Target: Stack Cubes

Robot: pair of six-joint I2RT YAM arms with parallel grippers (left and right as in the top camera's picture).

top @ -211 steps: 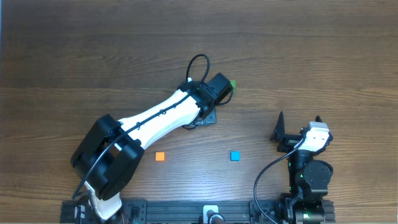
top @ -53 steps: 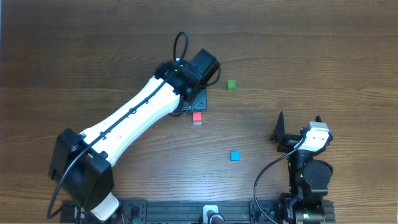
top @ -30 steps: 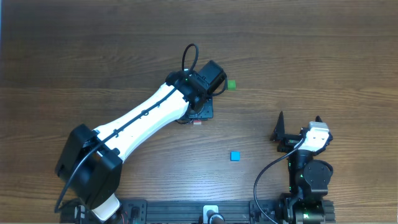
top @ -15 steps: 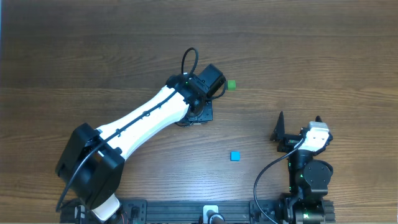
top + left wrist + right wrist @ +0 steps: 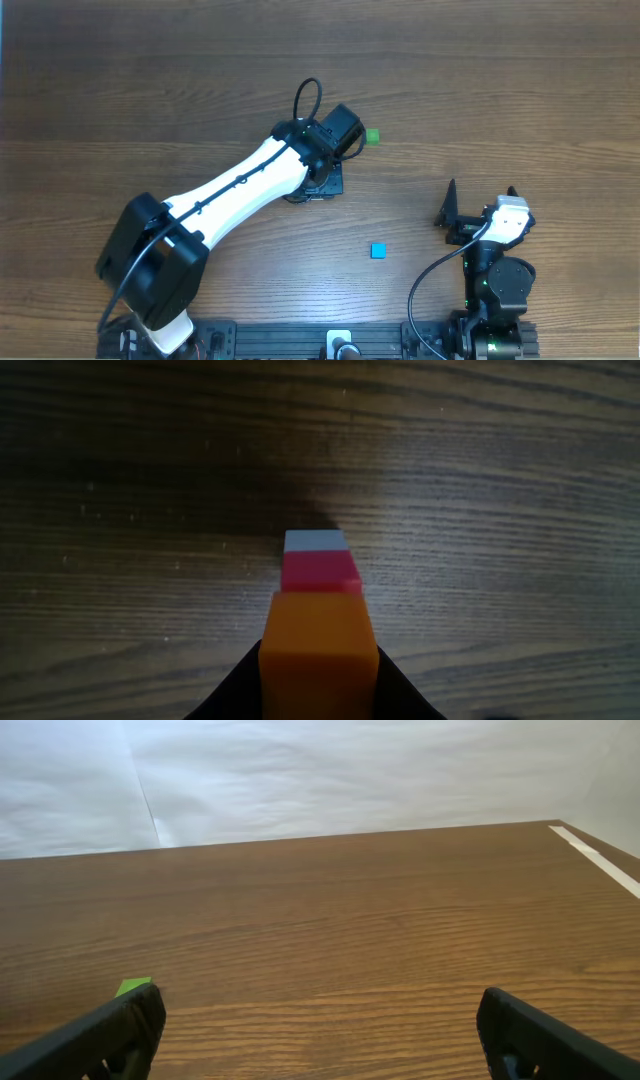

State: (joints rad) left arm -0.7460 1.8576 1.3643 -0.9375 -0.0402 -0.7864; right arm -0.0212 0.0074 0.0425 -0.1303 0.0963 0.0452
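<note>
the left gripper [image 5: 318,685], clenching the orange cube [image 5: 318,638], is now hovering right over the red cube [image 5: 320,572] after swinging across, so it is probably nearing the stacking release.

Brown wood-grain table [image 5: 520,80]; white backdrop [image 5: 350,770] behind; pale strip [image 5: 600,860] near table edge.

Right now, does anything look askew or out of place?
Nothing stands out: the left end effector holds the orange cube in line with the red cube; green cube and blue cube lie apart, unstacked.
</note>
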